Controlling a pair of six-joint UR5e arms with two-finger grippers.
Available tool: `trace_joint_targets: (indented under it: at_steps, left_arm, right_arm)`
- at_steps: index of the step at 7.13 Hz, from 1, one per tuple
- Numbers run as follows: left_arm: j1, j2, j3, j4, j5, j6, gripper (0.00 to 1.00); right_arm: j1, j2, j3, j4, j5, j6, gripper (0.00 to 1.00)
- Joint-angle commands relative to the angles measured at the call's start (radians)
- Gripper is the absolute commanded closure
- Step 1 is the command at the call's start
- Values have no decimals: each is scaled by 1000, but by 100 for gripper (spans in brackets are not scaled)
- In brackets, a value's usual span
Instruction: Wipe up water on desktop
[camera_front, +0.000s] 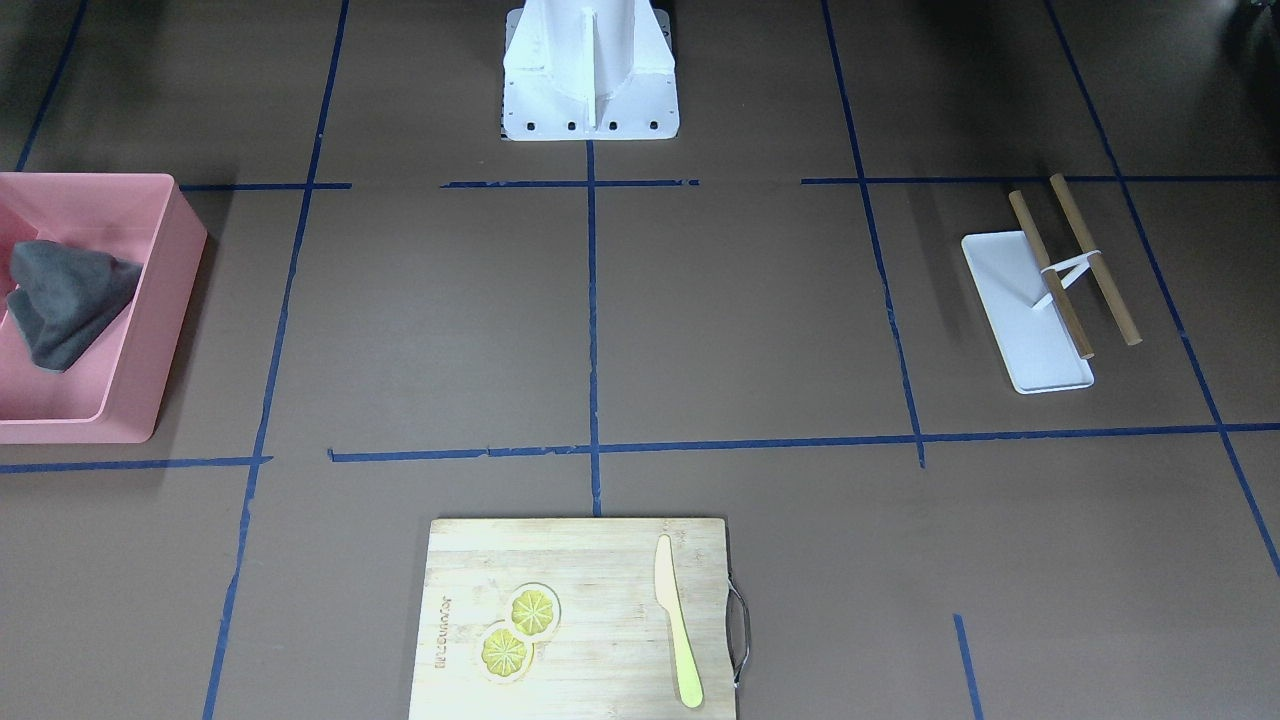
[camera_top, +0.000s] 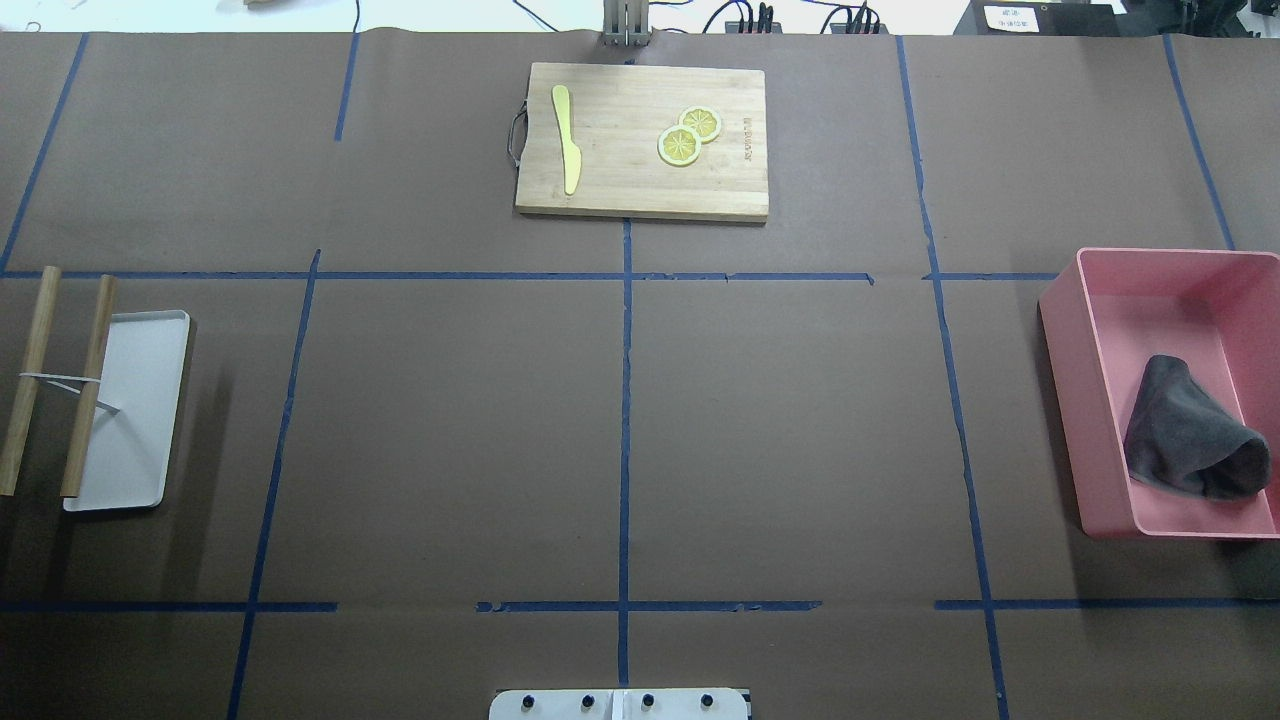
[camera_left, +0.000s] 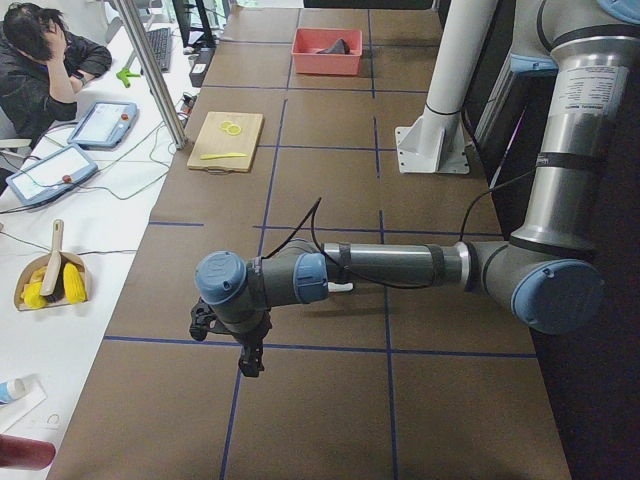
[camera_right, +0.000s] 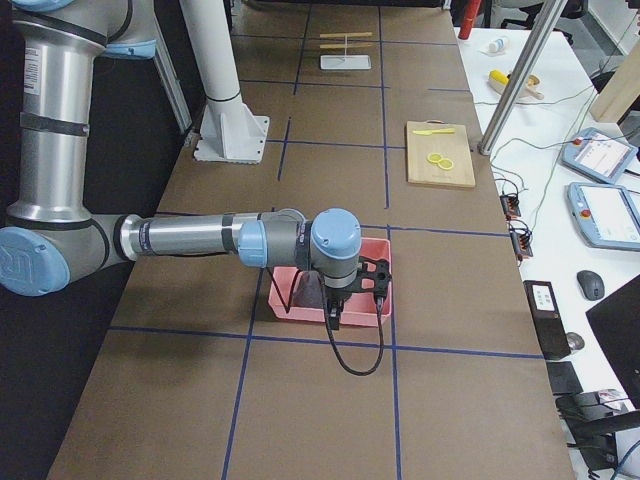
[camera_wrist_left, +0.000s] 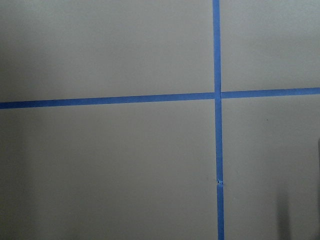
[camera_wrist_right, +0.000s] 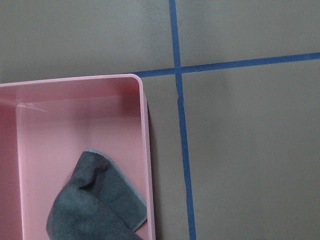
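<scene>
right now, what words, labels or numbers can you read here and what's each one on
no text reads clearly.
cutting board: brand word along one short edge, too blurred to read.
left arm's white sticker: print too small to read.
white card beyond the table's far edge: too small to read.
desktop: only blue tape lines, no writing.

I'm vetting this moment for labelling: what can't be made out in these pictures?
No view shows a wet patch on the desktop; absent or too faint, cannot tell.
The left gripper and right gripper: only in the side views, small and dark; open or shut unclear.
The pink bin: cut off by the front-facing view's left edge; the right arm partly covers it in the right side view.
</scene>
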Motion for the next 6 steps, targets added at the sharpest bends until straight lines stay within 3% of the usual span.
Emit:
trace_joint_targets:
  at_steps: [1,3,6]
  left_arm:
    - [0,61,-25,-78,-33,-66,0]
    - [0,91,-39,-145,-56,-121,0]
    - [0,91,-85,-138,-39,-123,0]
  right_arm:
    - [0,-4,0,2,0,0,0]
    - [0,-4,5,2,0,1,0]
    - [0,-4,2,2,0,3,0]
